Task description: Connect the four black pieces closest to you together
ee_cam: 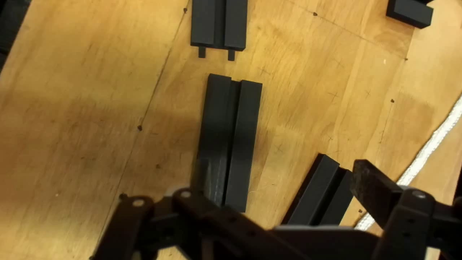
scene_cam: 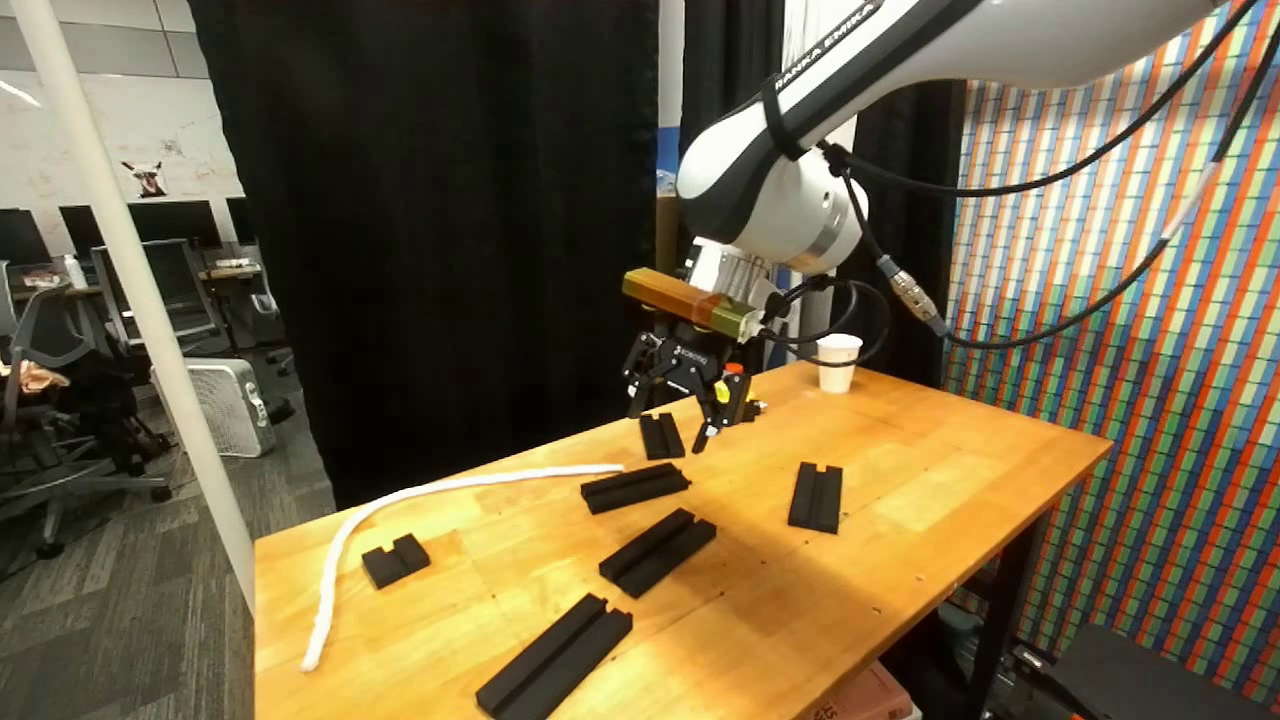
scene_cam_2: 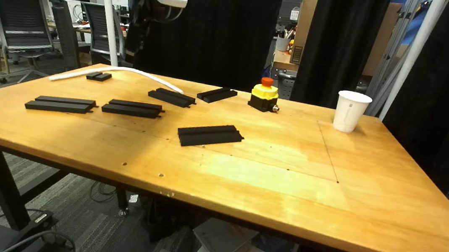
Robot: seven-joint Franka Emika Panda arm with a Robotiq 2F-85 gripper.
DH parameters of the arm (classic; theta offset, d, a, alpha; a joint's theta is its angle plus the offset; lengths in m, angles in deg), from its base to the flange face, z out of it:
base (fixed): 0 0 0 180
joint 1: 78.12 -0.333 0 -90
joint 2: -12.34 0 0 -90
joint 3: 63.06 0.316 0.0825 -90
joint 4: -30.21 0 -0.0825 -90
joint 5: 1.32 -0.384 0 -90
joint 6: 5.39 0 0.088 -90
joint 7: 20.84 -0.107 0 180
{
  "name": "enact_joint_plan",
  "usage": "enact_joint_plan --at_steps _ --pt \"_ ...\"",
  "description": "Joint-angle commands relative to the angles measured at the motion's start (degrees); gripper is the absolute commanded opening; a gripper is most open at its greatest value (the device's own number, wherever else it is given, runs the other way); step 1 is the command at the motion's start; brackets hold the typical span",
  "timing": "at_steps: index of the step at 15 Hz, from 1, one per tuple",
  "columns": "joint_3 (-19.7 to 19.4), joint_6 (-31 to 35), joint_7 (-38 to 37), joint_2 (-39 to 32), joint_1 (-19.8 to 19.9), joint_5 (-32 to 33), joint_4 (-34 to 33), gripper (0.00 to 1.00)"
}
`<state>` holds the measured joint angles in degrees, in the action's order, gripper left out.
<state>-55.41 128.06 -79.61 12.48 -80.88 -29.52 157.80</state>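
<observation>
Several grooved, matte-black pieces lie flat and apart on the table, none joined. In both exterior views, long ones lie at the near left (scene_cam: 555,657), in the middle (scene_cam: 658,552), behind that (scene_cam: 635,487) and to one side (scene_cam: 815,497). Small pegs stick out of some ends. My gripper (scene_cam: 667,428) hovers above the table, open, with nothing held. In the wrist view the gripper (ee_cam: 281,177) spans the gap between a middle piece (ee_cam: 232,144) and an angled piece (ee_cam: 321,195); its fingers partly cover both. A pegged end of another piece (ee_cam: 219,23) points at the middle piece.
A short black block (scene_cam: 395,560) lies beside a curved white strip (scene_cam: 430,490). Another black piece (scene_cam_2: 217,94) is near a yellow-and-black base with a red button (scene_cam_2: 265,94). A white paper cup (scene_cam_2: 351,111) stands toward a table corner. Black curtains hang behind.
</observation>
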Motion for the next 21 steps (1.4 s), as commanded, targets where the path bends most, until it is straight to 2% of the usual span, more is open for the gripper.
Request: enact_joint_plan --at_steps 1,4,8,14,21 --pt "-0.9 3.0 -4.0 -5.8 -1.2 -2.2 -3.7 1.0" --pt "-1.0 4.4 -3.6 -9.0 -1.3 -3.1 -4.5 1.0" --pt "-1.0 2.5 -5.2 -11.7 -1.4 -4.3 -4.5 1.0" --pt "-0.3 1.7 -9.2 -12.6 -3.1 -6.8 -3.5 1.0" --pt "-0.5 2.7 -8.4 -15.2 -4.1 -7.1 -3.7 1.0"
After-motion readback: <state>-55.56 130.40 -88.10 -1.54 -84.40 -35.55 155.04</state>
